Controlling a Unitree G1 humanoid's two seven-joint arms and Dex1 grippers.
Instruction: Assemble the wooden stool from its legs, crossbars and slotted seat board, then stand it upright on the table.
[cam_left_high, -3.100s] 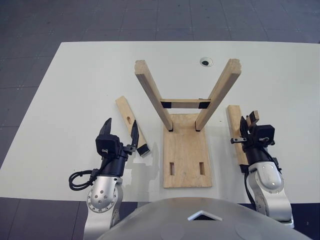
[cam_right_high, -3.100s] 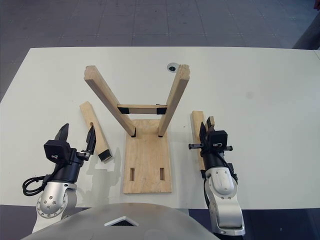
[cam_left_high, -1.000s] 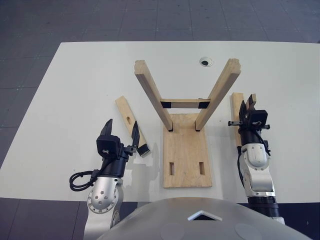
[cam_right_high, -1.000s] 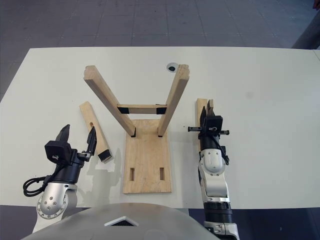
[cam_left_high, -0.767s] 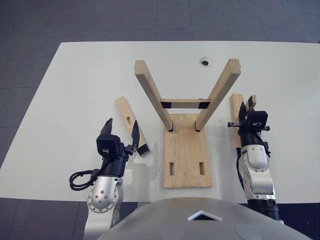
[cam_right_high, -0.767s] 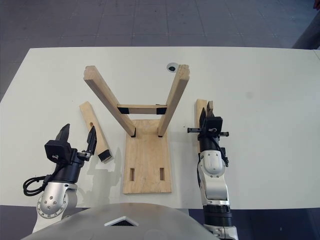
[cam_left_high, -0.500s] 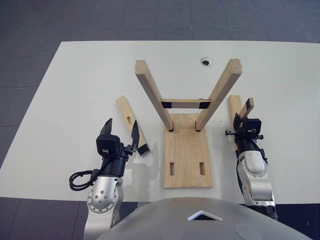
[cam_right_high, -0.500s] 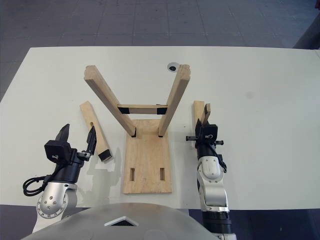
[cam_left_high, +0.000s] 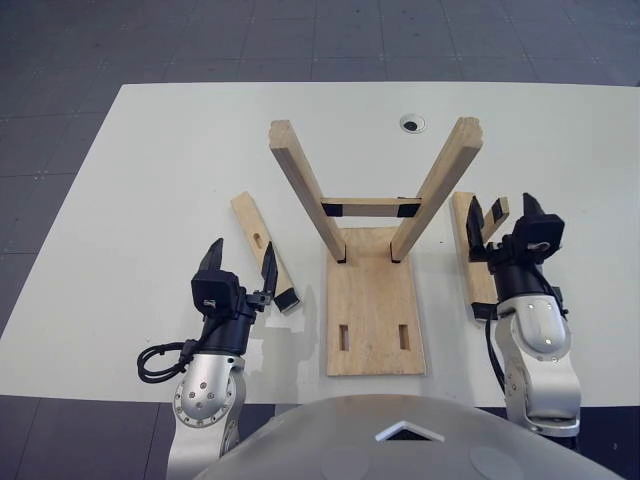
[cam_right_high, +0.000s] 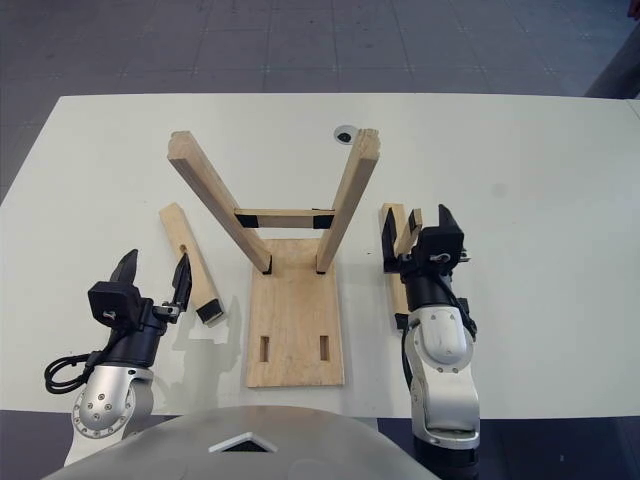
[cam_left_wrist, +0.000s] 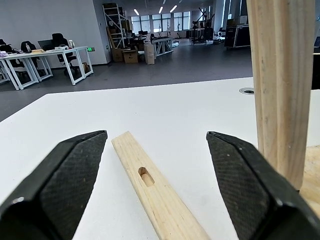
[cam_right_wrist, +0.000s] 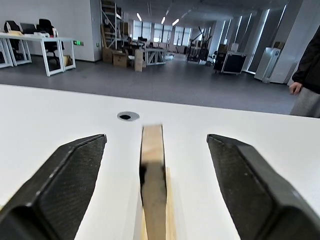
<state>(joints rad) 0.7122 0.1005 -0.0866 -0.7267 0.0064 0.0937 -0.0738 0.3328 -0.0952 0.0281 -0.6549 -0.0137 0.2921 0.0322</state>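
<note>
Right gripper has let go — its jaws, clamped on the short crossbar a moment ago, now stand wide apart either side of it.
The crossbar rests on the loose leg on the desk, right of the seat board; the left gripper is unmoved — jaws apart, beside the other leg.

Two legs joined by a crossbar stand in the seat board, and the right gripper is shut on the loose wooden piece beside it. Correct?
No: the right gripper is open, fingers either side of the loose wooden piece, as the right wrist view shows. Legs, crossbar and seat board are as stated.
</note>
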